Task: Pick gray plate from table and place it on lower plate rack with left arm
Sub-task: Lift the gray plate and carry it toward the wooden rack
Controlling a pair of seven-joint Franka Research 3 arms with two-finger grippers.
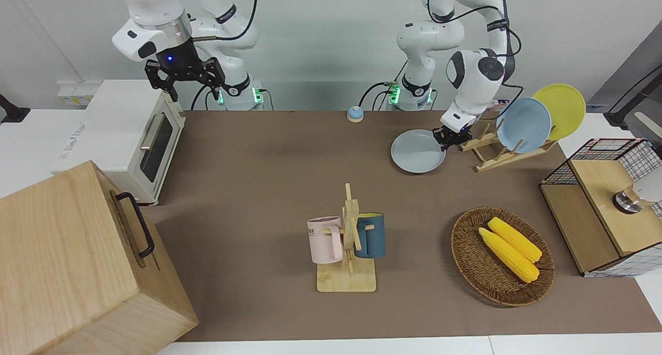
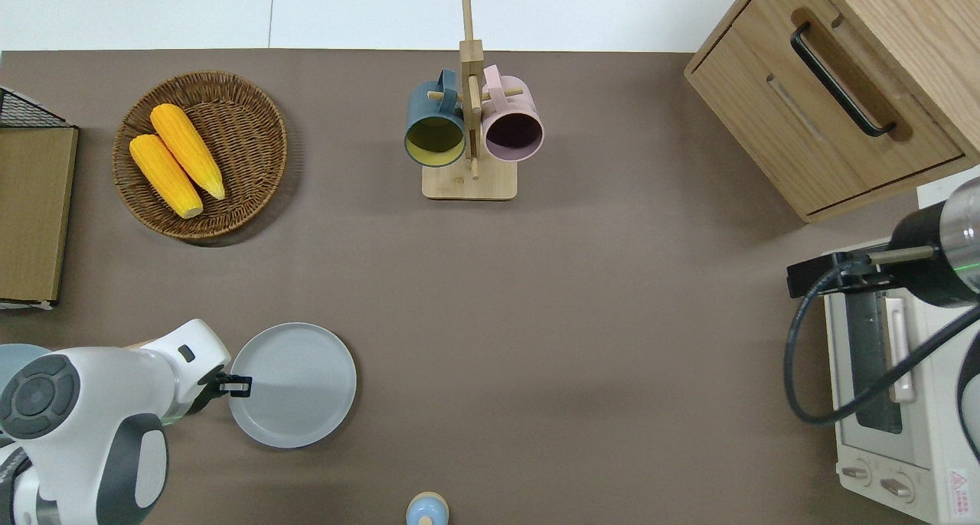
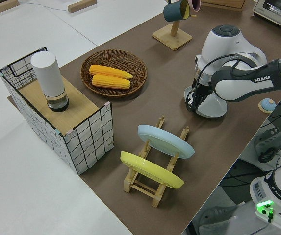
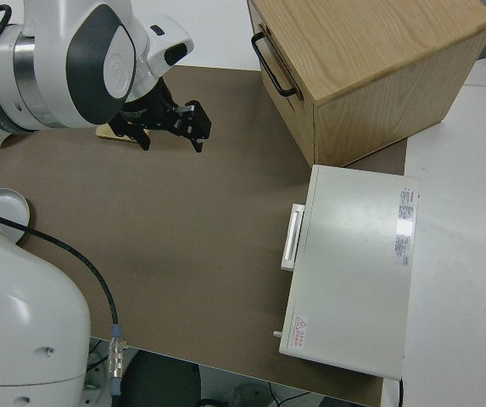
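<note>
step: looks like the lift. The left gripper has its jaws clamped on the plate at the rim's 9 o'clock in the overhead view.

plate: held level and low over the table, beside the rack, toward the right arm's end from it.

next: I'd guess it needs tipping on edge, then dropping into an empty low slot.

hard to see: can't tell if the plate's clear of the table. The arm hides most of it from the side.

right arm: parked, jaws apart.
</note>
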